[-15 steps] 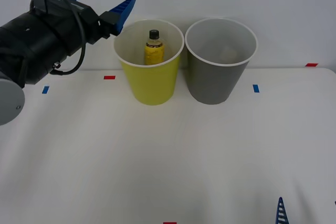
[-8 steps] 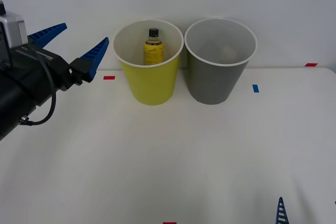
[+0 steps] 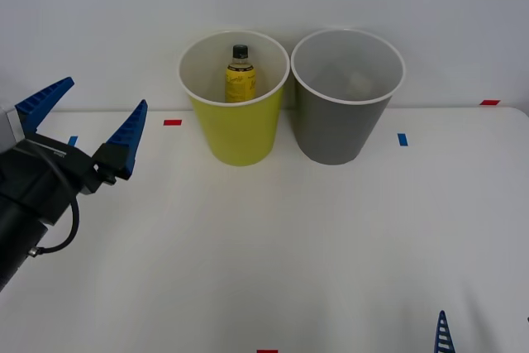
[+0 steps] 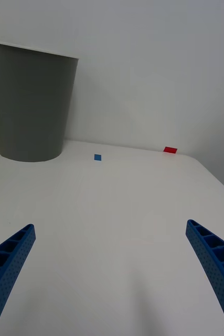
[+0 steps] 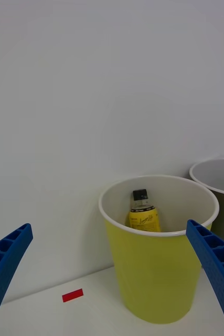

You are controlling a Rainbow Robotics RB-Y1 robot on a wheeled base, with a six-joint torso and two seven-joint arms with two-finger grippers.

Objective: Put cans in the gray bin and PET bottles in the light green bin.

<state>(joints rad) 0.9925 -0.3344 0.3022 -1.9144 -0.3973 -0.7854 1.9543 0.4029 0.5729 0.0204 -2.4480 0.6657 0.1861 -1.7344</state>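
Note:
A small PET bottle (image 3: 240,74) with a yellow label and black cap stands upright inside the light green bin (image 3: 238,134) at the back of the table. The same bottle (image 5: 144,213) and lime bin (image 5: 159,278) face my left wrist camera. Right beside it stands the gray bin (image 3: 337,126), whose side (image 4: 30,105) fills part of the right wrist view. My left gripper (image 3: 84,121) hangs open and empty at the table's left, well short of the green bin. My right gripper (image 4: 112,273) is open low at the front right, one fingertip (image 3: 443,332) showing.
Small red tape marks (image 3: 172,122) and blue tape marks (image 3: 402,139) dot the white table (image 3: 273,245). A pale wall rises directly behind both bins. The table's right edge (image 4: 216,178) runs past a red mark (image 4: 170,149).
My left gripper has drawn back from beside the green bin's rim, moving left, down and toward the robot, still open. The bottle stays in the green bin. The right arm has not moved.

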